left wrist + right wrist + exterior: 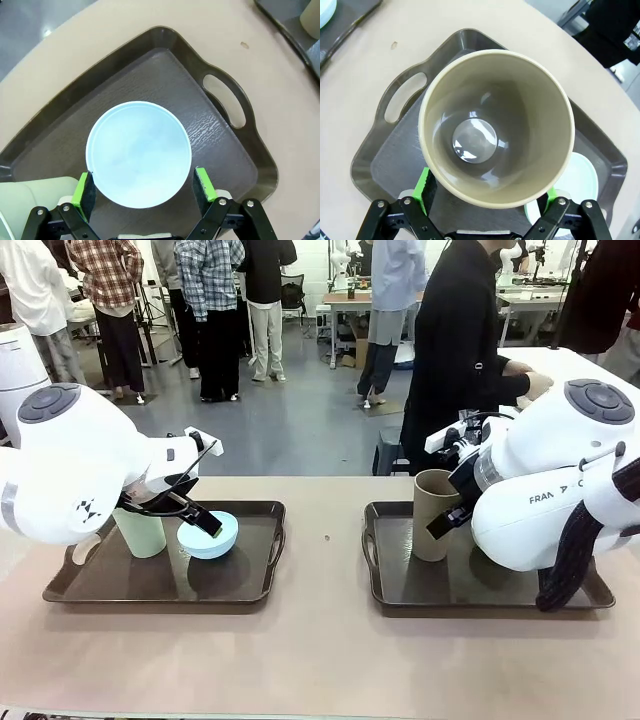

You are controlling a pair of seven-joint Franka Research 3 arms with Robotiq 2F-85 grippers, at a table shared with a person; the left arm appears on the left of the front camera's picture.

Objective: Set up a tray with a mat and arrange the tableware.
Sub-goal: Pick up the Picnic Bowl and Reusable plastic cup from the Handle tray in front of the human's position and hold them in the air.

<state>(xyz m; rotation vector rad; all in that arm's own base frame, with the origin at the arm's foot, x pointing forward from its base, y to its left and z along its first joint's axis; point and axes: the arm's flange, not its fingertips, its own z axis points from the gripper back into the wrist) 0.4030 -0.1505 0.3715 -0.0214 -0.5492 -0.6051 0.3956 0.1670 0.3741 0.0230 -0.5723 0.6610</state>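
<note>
Left pincer wide open, astride blue bowl — right pincer likewise, astride brown cup

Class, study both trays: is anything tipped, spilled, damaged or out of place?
Nothing stands out. The light blue bowl and pale green cup sit upright on the left tray; the taupe cup stands upright on the right tray. Only a tiny speck lies on the table between them.

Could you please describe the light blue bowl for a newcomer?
Find the dark tray on the robot's left. On it, beside a tall green cup, the bowl sits between the fingers of the left gripper. Unlike the cup, it is low, wide and light blue.
</note>
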